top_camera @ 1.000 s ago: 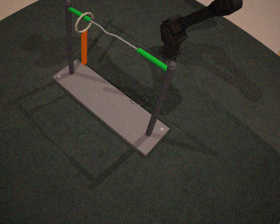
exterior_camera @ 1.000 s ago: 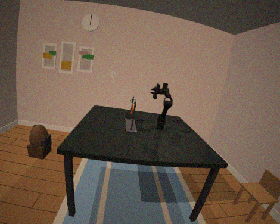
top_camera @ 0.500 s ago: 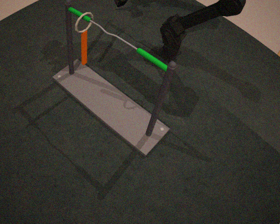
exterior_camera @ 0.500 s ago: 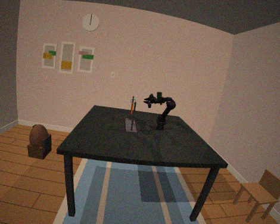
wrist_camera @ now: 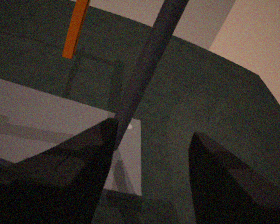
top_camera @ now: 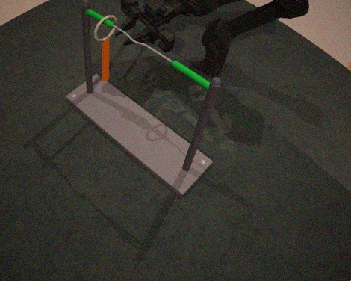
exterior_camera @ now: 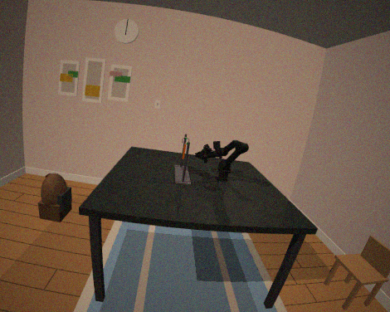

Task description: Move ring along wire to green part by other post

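The pale ring point(top_camera: 95, 33) hangs around the left green part point(top_camera: 93, 15) near its inner end, beside the left post point(top_camera: 87, 56) point(wrist_camera: 150, 60) of the top view. Its orange handle point(top_camera: 105, 60) point(exterior_camera: 183, 151) point(wrist_camera: 75, 30) hangs down. The thin grey wire point(top_camera: 153, 47) runs to the other green part point(top_camera: 192, 75) beside the right post point(top_camera: 202, 123). My gripper point(top_camera: 122, 38) point(exterior_camera: 197, 154) point(wrist_camera: 154, 135) is partly open and empty, on the robot's side of the wire, apart from the handle. In the wrist view the handle is up and left of the fingers. The ring is out of the wrist view.
The grey base plate point(top_camera: 131, 131) point(exterior_camera: 178, 170) point(wrist_camera: 60, 107) carries both posts. In the wrist view the post slants down behind the left fingertip. The black table point(exterior_camera: 145, 195) bears the stand and the arm. The arm's base stands to the right of the stand in the exterior view.
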Motion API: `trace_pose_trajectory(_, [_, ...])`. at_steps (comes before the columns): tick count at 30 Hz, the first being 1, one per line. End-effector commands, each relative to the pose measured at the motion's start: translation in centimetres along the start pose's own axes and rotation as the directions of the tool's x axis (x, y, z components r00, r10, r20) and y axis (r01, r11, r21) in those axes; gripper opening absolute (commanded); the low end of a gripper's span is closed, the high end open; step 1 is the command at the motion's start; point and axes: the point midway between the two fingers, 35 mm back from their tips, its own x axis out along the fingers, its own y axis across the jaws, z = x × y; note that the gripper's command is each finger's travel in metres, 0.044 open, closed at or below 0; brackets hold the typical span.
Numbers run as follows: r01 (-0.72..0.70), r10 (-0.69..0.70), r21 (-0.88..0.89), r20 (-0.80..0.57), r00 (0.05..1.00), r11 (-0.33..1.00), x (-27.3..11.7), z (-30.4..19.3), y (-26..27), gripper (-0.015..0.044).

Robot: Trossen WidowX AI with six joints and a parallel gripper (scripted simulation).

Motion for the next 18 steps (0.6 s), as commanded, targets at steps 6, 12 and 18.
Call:
trace_pose_trajectory(6, [-0.119, 0.118, 0.158, 0.017, 0.993, 0.980, 0.4, -3.4, 5.7, 0.0160])
trace_pose_trajectory(12, [-0.121, 0.120, 0.162, 0.018, 0.993, 0.979, 1.2, -2.6, 5.5, 0.0160])
trace_pose_trajectory(18, [-0.125, 0.120, 0.178, 0.041, 0.992, 0.976, 3.1, -0.3, 5.3, 0.0160])
